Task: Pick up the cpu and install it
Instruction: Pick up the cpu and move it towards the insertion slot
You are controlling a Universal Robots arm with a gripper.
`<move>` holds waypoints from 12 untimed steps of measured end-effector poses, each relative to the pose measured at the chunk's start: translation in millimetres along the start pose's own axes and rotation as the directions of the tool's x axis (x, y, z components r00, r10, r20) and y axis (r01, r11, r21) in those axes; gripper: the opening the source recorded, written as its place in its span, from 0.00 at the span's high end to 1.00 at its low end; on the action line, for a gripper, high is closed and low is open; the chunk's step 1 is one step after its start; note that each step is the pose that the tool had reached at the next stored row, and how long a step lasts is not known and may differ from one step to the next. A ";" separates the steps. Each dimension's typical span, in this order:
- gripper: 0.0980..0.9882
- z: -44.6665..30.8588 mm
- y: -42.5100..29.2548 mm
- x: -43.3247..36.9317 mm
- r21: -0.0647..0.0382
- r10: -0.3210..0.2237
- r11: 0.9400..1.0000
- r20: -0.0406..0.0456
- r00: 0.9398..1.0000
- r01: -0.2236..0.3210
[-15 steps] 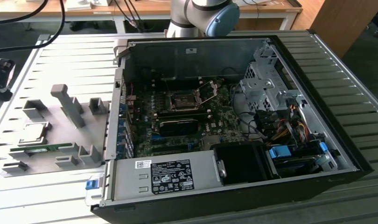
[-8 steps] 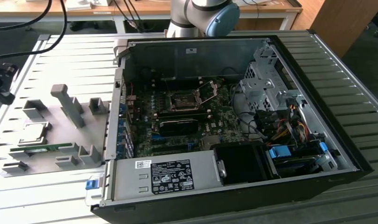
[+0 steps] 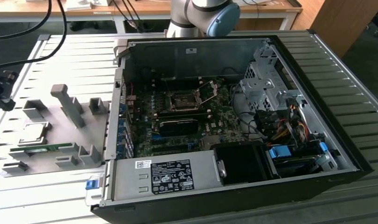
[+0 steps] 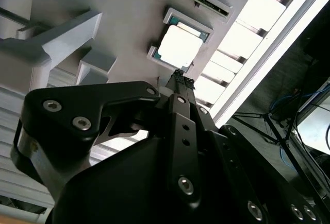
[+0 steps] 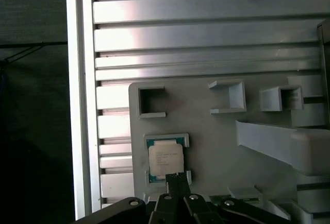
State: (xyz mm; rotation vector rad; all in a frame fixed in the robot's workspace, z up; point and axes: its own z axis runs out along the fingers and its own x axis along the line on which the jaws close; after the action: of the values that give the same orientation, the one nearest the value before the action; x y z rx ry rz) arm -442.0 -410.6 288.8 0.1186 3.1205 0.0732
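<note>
1. Ribbed silver aluminium table (image 3: pixel 347 79) spans the exterior view.
2. Open black computer case (image 3: pixel 338 186) takes up that frame's centre and right.
3. Flat grey fixture plate (image 3: pixel 64 135) lies at lower left.
4. Black gripper (image 5: pixel 178 175), in the first wrist view, has its jaws closed together and empty, with the tips at the chip's edge.
5. Square silver-topped cpu (image 3: pixel 32 133) rests in a nest on that plate.

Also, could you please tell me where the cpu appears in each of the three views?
Exterior view: the cpu lies on the grey fixture plate, to the exterior view's left of the open computer case.
First wrist view: the cpu sits in its framed pocket, just beyond the tool.
Second wrist view: the cpu is in the same pocket, just beyond the tool.
Shared landmark: the grey fixture plate.
</note>
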 end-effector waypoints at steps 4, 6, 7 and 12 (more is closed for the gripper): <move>0.99 2.1 -2.5 -0.1 0.000 0.000 1.000 0.000 1.000 0.000; 0.99 3.3 -3.0 -0.1 0.000 0.000 1.000 0.000 1.000 0.000; 0.99 4.3 -3.1 -0.1 0.000 0.000 1.000 -0.001 1.000 0.000; 0.85 9.2 -3.3 -0.2 0.001 0.001 1.000 -0.016 1.000 -0.001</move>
State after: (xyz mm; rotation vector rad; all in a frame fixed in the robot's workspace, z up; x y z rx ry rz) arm -441.8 -413.6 279.4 0.1199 3.1365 0.0729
